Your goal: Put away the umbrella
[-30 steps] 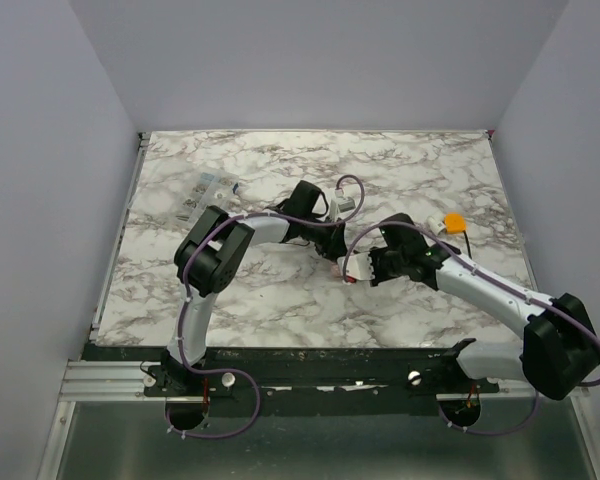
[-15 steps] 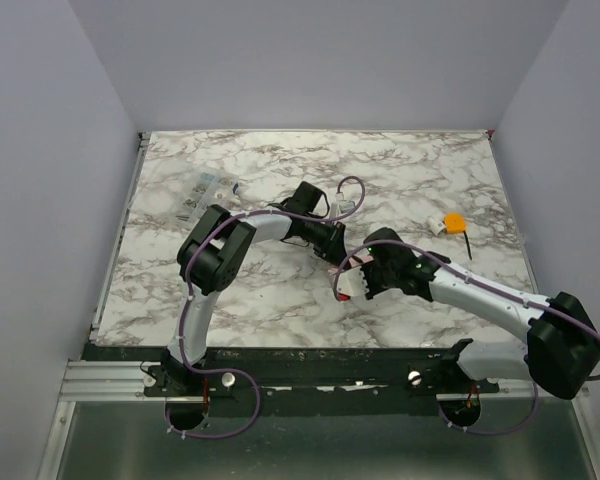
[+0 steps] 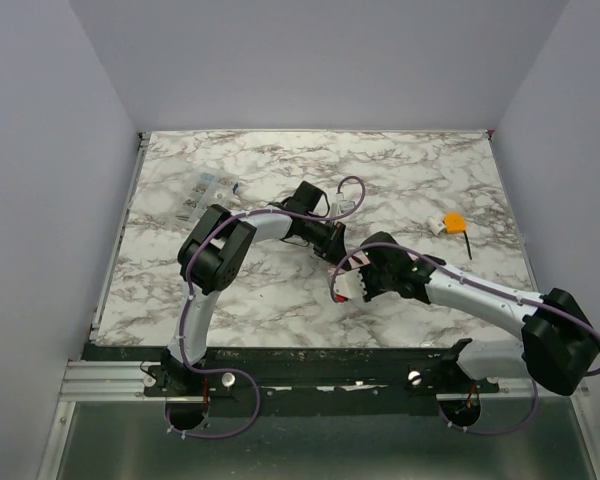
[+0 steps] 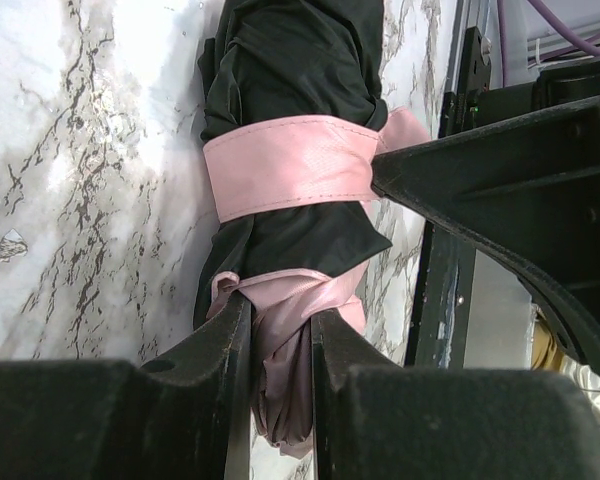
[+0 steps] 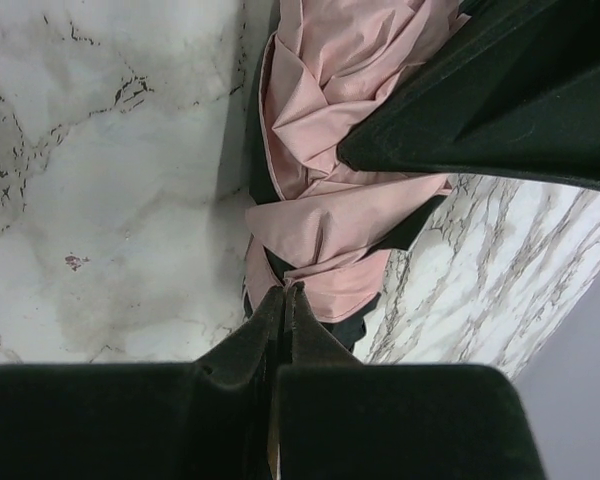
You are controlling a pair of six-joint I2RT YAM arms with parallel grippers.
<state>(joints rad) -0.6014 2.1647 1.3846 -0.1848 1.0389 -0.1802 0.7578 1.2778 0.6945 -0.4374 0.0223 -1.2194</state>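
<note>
Umbrella (image 4: pixel 290 165) lay on marble surface (image 3: pixel 430 170), centre of top view. Left end effector (image 4: pixel 280 315) pinched its pink folds; right end effector (image 5: pixel 285 295) fully closed at fabric edge, hold uncertain. Step probably required firm anchoring and slow, tight bundling.

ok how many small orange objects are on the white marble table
1: the small orange object lies near the right edge of the white marble table; others may be hidden.

A small orange object (image 3: pixel 454 220) lies at the right of the marble table (image 3: pixel 420 170). A clear plastic packet (image 3: pixel 202 192) lies toward its upper left.
</note>
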